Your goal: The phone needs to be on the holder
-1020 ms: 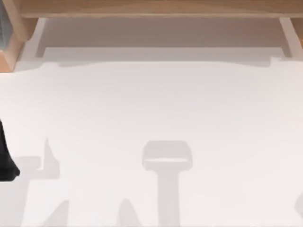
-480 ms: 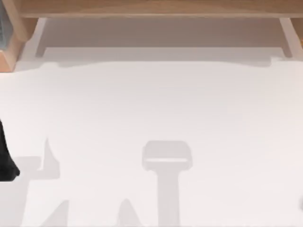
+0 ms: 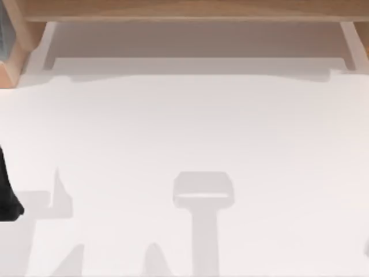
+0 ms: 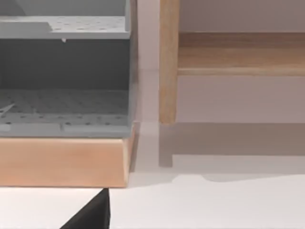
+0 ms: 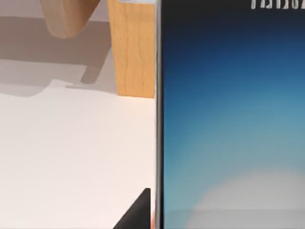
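The phone (image 5: pixel 231 119) looms close before the right wrist camera, blue screen facing it, beside a wooden post (image 5: pixel 131 47) above the white table (image 3: pixel 184 133). Whether the right gripper grips it cannot be told (likely so); a loose hold risks dropping it short of the holder.

You are seeing only one piece of writing: a row of white letters is sitting on the black bezel of the phone (image 5: pixel 228 119), above its blue screen, but the picture's edge is cutting them off and you cannot read them. Nothing else is carrying legible text or numbers.
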Available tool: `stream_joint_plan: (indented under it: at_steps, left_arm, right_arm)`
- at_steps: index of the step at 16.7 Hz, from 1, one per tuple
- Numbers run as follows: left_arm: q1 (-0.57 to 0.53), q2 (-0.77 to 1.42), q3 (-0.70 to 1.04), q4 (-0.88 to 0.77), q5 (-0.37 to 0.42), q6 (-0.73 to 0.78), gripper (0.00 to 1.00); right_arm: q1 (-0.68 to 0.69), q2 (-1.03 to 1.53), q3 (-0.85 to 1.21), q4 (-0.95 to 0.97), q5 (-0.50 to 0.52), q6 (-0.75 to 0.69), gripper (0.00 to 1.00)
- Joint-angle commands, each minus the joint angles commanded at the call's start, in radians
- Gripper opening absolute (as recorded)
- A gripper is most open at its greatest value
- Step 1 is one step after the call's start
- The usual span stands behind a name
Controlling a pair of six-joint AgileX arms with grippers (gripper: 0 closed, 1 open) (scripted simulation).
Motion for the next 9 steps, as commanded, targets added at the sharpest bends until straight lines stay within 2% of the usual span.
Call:
stream_joint_plan:
  at_steps: [3, 9]
  left_arm:
    - [0.000, 0.000, 0.000, 0.000, 0.000, 0.000, 1.00]
    - [0.000, 0.000, 0.000, 0.000, 0.000, 0.000, 1.00]
  right_arm:
    - [0.000, 0.000, 0.000, 0.000, 0.000, 0.000, 0.98]
    - [0.000, 0.000, 0.000, 0.000, 0.000, 0.000, 1.00]
